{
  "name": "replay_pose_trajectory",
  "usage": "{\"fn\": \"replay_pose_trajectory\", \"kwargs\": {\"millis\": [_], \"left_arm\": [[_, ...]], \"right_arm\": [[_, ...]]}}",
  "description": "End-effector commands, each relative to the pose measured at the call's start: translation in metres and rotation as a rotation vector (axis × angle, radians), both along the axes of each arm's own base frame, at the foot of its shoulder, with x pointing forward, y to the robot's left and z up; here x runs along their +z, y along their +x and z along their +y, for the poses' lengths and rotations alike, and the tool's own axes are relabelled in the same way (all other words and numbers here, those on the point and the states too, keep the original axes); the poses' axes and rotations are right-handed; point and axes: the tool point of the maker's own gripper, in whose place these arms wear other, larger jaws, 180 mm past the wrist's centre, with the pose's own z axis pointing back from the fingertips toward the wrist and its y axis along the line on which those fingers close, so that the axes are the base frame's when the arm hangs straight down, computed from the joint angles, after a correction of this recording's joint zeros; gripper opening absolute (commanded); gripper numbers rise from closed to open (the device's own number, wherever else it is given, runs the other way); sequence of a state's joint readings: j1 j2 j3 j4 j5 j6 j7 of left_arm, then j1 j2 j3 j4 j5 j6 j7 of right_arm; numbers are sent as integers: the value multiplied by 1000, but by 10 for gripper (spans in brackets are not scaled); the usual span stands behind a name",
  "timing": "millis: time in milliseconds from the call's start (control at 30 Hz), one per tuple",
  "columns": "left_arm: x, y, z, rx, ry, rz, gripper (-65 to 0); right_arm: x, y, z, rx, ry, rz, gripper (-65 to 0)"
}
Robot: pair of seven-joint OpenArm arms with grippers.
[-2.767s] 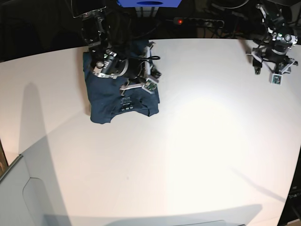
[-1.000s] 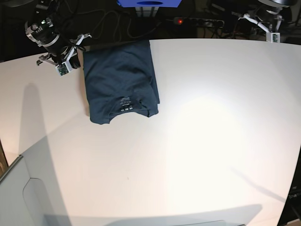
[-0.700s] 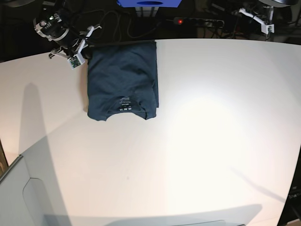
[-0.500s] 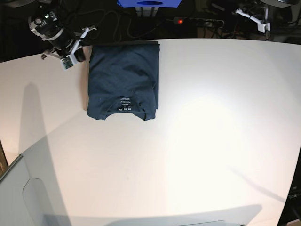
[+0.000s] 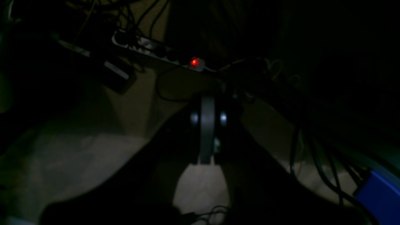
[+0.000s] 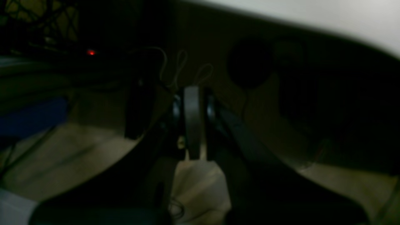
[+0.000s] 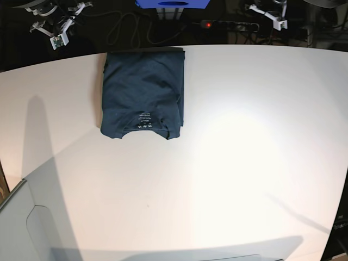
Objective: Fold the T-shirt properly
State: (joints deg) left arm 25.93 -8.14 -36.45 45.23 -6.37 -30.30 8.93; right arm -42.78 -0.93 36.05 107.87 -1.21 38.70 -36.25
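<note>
The dark navy T-shirt [image 7: 142, 92] lies folded into a neat rectangle on the far left of the white table [image 7: 244, 141], its neck label facing the front. My right gripper [image 7: 57, 24] is raised behind the table's far left corner, away from the shirt. In the right wrist view its fingers [image 6: 191, 103] are together and hold nothing. My left gripper [image 7: 266, 15] hangs behind the far edge at the right. In the left wrist view its fingers [image 5: 207, 107] are together and hold nothing. The shirt does not show in either wrist view.
A power strip with a red light [image 7: 228, 24] and loose cables lie behind the table; it also shows in the left wrist view [image 5: 162, 51]. A blue box [image 7: 172, 4] stands at the back centre. A grey panel [image 7: 22, 228] sits at the front left.
My right gripper has left the shirt, drawn back past its far left corner and risen off the table. My left gripper has swung leftward behind the far edge. The shirt lies flat and squared.
</note>
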Motion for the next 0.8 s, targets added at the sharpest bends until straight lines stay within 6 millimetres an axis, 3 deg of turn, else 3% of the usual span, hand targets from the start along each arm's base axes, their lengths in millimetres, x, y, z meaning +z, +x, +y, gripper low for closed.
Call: {"fn": "replay_pose_trajectory", "kwargs": {"millis": [0,200,333,433,533,633,767], "left_arm": [[-7,-7,-7,-5,-22,17,-650],[-38,-1,-42,6,-97,31,-650],[-49,12,-64,-74,-139,63,-650],[-55,19,-73,-97,-156,78,-650],[-63,17,-65,-103,-86,129,-650],[-68,7,-43,-90,42,193,-650],[-70,16,-25,-89,142,214,-650]], "right_arm": [[-6,-10,0,-9,22,25,-649],[-72,-53,-1,-112,132,210,-650],[-119,-57,7,-169,203,261,-650],[-154,-63,27,-193,275,299,-650],[-178,-61,43,-228,350,285,-650],[-193,-54,56,-297,385,229,-650],[-208,-56,22,-369,147,168,-650]]}}
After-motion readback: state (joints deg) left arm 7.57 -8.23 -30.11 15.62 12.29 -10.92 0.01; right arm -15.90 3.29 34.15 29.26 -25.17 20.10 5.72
